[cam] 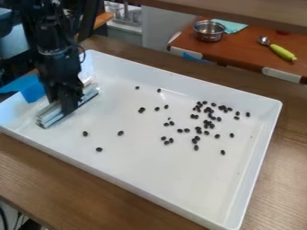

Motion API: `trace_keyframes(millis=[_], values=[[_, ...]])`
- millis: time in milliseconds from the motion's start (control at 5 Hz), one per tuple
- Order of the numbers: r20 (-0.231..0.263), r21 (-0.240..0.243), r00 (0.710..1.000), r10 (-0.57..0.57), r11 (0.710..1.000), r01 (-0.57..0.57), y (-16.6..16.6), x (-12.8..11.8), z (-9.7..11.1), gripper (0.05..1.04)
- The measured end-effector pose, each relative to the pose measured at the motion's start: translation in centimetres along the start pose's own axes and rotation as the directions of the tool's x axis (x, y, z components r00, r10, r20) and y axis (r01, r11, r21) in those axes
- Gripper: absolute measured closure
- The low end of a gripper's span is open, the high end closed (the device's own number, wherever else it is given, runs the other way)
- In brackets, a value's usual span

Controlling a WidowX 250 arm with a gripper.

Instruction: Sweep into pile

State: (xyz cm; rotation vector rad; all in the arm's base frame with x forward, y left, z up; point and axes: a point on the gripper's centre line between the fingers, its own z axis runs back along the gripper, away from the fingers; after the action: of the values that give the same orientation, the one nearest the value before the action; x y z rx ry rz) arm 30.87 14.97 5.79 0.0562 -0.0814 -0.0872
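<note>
**Stiff bar, light beans**

The gripper is clamped on the bar mid-length, likely the best hold, at one end of the tray. The beans, mostly toward the other, may skitter: push slowly.

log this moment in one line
sweep into pile | black two-finger gripper at silvery bar-shaped tool in white rectangular tray | dark oval beans scattered, unpiled

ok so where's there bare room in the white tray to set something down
Widest: the bottom corner of the tray, between its walls and the black beans. Crowded: right of centre, where beans cluster, and the left end, by the gripper and silvery bar.
</note>
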Motion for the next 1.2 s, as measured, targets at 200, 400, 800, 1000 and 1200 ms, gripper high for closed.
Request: trace_keyframes(millis=[200,400,800,1000,1200], values=[[0.0,-0.011,1.0,-0.024,1.0,0.024,-1.0,-0.8,0.5,0.704],[-0.021,-0.036,0.999,-0.038,0.999,0.037,-2.5,-1.2,0.4,0.704],[-0.01,0.005,1.0,-0.013,1.0,0.013,-4.4,-0.4,0.0,0.704],[0.004,0.027,1.0,0.006,1.0,-0.006,-5.3,0.1,-0.1,0.704],[0.001,0.02,0.999,0.049,0.999,-0.049,-6.4,0.2,0.0,0.705]])
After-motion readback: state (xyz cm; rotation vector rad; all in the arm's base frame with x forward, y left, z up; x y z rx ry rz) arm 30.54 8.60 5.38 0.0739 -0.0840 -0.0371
